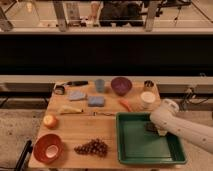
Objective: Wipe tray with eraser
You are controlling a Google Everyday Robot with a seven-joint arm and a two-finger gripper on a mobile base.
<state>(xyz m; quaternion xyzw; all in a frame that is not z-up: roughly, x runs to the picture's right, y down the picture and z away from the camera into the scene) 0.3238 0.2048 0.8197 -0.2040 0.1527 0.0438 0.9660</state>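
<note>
The green tray [137,145] lies at the front right of the wooden board [85,129]. My white arm [185,131] reaches in from the right over the tray's far right part. The gripper [154,128] sits at its tip, pointing down onto the tray floor and mostly hidden by the wrist. The dark eraser [150,127] shows under the tip, resting on the tray floor near the far rim, and the gripper is shut on it.
On the board: purple bowl [121,85], blue cup [100,85], white cup [147,99], carrot [125,105], blue sponge [96,101], grey-blue cloth [77,95], banana [70,110], red bowl [47,147], grapes [92,147]. A counter and railing run behind.
</note>
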